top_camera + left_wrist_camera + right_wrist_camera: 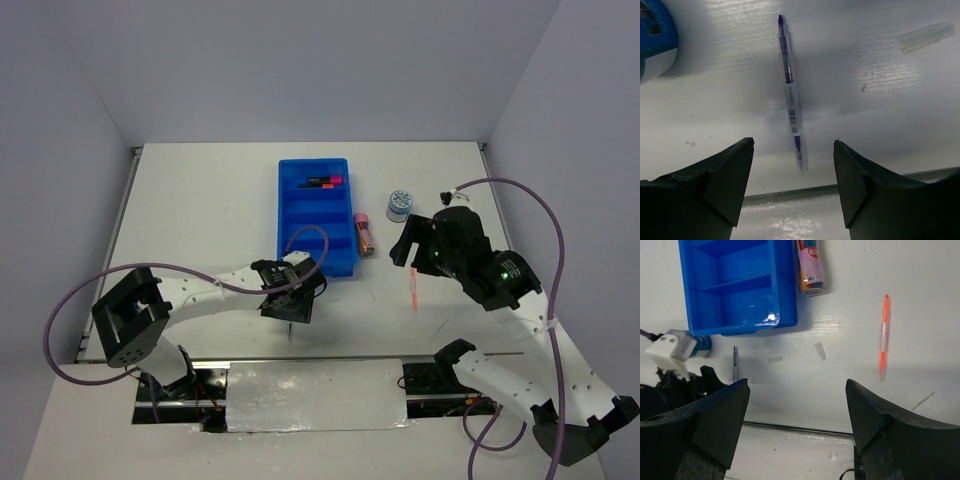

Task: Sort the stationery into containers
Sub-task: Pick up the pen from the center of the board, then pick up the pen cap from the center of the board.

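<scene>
Tray [300, 212] holds markers [320, 182] in far compartment only. Unsorted on worktop [200, 200]: tube [363, 233] beside tray, tape roll [399, 205], orange pen [413, 290], purple pen [790, 90]. Left tool [793, 144] released, jaws astride purple pen, no contact. Right tool [796, 385] released, empty.

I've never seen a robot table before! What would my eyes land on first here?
The bright blue tray in the middle of the white table jumps out, with markers lying in its far compartment. Next comes the orange pen, alone on the table to the tray's right. Close up, the left end effector hangs open over a purple pen.
</scene>
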